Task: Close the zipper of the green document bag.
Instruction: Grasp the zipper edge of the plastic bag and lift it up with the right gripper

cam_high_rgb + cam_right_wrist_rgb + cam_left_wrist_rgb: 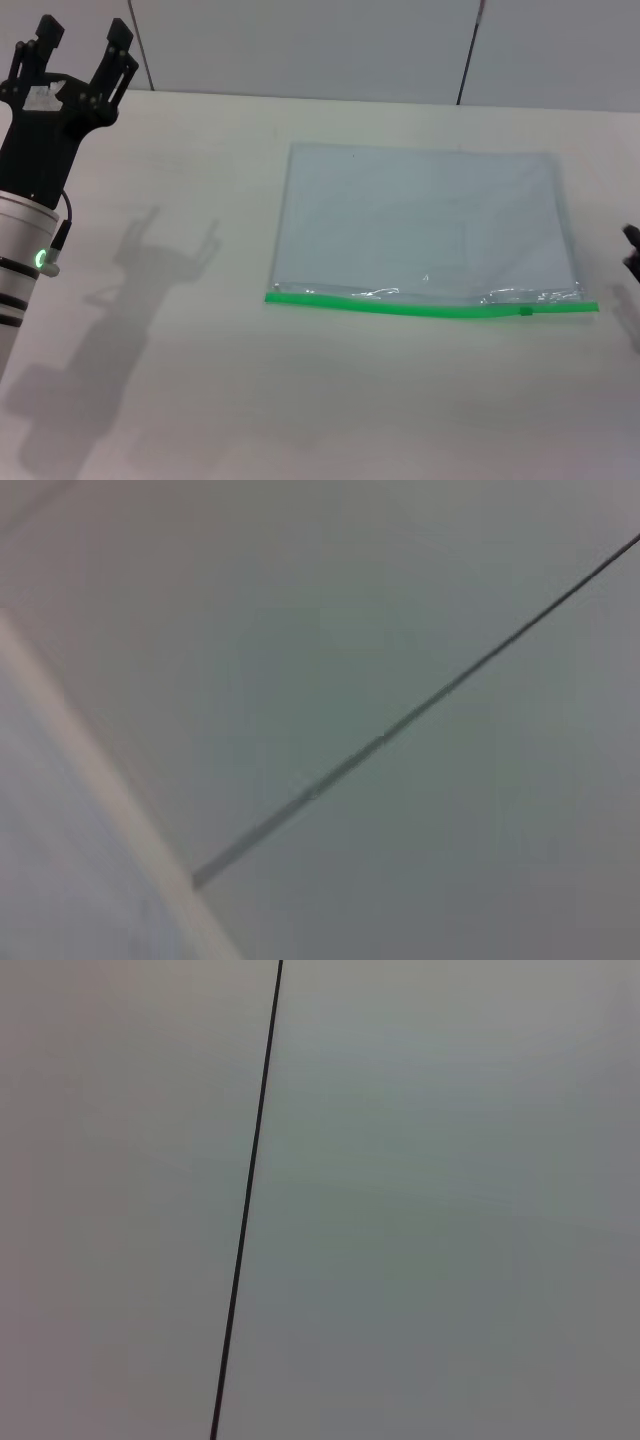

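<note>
The green document bag [425, 220] lies flat on the white table [200, 400], a translucent pale blue pouch right of centre. Its zipper [400, 304] is a bright green strip along the near long edge, and the small darker slider [525, 312] sits near the strip's right end. My left gripper [82, 42] is raised at the far left, open, fingers pointing up and away, well clear of the bag. Only a dark sliver of my right gripper [632, 255] shows at the right edge, level with the bag's near right corner. The left wrist view shows only wall panels; the right also shows the table's edge.
The grey wall [320, 40] with dark panel seams stands behind the table's far edge. My left arm's shadow [150, 270] falls on the table between the arm and the bag.
</note>
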`<act>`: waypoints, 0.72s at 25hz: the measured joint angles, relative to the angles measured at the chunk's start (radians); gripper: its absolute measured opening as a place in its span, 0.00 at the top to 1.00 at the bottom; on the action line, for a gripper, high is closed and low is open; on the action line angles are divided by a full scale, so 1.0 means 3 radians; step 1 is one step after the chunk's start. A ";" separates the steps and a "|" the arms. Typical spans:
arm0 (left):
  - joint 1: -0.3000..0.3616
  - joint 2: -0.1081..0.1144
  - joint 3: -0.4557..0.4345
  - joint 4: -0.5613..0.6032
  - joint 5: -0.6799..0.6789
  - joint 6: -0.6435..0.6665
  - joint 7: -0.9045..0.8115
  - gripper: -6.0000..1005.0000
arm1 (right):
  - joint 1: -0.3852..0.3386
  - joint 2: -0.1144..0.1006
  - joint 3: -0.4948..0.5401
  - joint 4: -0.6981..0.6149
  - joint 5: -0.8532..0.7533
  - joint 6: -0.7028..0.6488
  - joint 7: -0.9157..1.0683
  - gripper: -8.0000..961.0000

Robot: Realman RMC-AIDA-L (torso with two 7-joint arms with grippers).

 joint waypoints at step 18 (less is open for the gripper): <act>-0.0005 -0.0002 -0.0024 0.0003 -0.0002 -0.0087 0.0004 0.19 | -0.0101 0.0015 -0.0018 -0.0210 0.0018 0.0617 -0.0799 0.28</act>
